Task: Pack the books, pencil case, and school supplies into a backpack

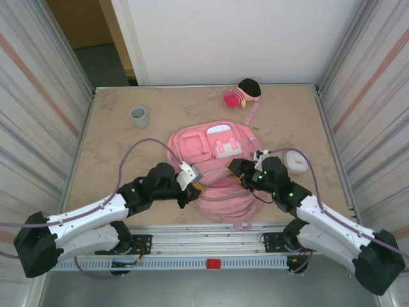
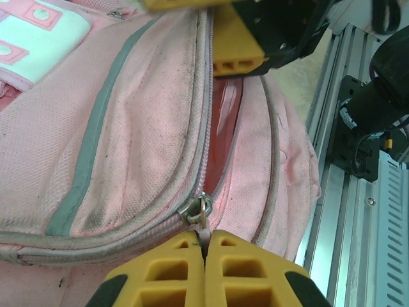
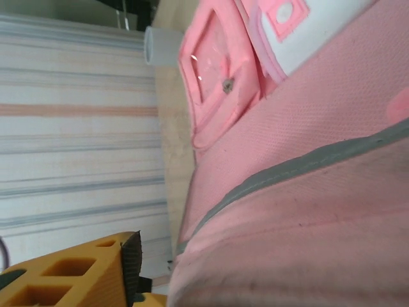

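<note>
The pink backpack (image 1: 214, 144) lies flat in the middle of the table, front pockets up. My left gripper (image 1: 193, 186) sits at its near left edge, shut on the zipper pull (image 2: 205, 225), just below the metal slider (image 2: 195, 210); above the slider the zipper gapes and shows a pink-red lining (image 2: 225, 109). The left fingertips (image 2: 172, 252) press together. My right gripper (image 1: 238, 171) is at the backpack's near right side, open, one finger (image 3: 83, 275) standing clear of the pink fabric (image 3: 300, 217). The books are out of view. A small white oval pouch (image 1: 296, 161) lies right of the backpack.
A grey cup (image 1: 139, 116) stands at the back left. A pink-and-black plush doll (image 1: 243, 94) lies at the back, by a backpack strap. Corrugated walls close in both sides. A metal rail (image 1: 211, 246) runs along the near edge.
</note>
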### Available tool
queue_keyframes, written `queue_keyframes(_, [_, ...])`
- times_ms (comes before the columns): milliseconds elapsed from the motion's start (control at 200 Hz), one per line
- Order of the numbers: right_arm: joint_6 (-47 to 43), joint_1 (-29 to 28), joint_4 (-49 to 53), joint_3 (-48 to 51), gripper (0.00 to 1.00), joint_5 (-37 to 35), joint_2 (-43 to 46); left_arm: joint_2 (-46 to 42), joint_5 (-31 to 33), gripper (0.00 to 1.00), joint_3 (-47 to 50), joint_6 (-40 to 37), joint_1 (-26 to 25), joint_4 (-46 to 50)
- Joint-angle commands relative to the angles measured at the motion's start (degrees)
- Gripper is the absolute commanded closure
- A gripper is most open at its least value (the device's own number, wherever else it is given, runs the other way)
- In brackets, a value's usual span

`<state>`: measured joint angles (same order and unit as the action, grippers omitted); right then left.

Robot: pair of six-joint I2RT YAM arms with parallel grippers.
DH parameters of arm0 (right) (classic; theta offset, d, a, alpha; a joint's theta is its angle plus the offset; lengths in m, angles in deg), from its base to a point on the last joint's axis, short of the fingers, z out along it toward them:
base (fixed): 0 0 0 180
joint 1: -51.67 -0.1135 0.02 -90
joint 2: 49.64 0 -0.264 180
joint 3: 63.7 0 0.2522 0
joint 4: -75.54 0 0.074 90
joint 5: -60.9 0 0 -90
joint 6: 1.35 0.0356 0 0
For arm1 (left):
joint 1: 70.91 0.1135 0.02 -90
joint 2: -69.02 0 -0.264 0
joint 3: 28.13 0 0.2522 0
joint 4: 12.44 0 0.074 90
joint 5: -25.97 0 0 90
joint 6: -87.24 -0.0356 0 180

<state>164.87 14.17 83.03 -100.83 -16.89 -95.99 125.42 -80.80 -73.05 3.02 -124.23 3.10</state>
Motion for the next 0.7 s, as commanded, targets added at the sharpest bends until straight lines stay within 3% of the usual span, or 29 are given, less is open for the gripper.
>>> queue_keyframes(0, [-0.6, 3.3, 4.2, 2.0, 0.48, 0.1, 4.9, -1.1, -1.0, 1.00, -1.2, -1.7, -0.5, -0.7])
queue_keyframes(160, [-0.8, 5.0, 3.7, 3.4, 0.76, 2.1, 7.9, -0.3, -2.5, 1.00, -1.3, -1.6, -0.5, -1.9])
queue_keyframes(246, [-1.3, 4.3, 2.2, 3.8, 0.85, 2.5, 7.5, 1.0, -3.6, 1.00, -1.7, -0.6, -0.5, -3.1])
queue_keyframes(536, [-2.5, -0.9, -1.3, 2.3, 0.90, 1.7, 3.2, 5.1, -5.2, 0.98, -4.7, -0.6, -3.8, -6.4])
queue_keyframes(697, [-2.2, -3.3, -3.4, 2.2, 0.90, 0.7, 1.5, 6.7, -1.5, 0.97, -5.7, 1.1, -4.4, -6.4])
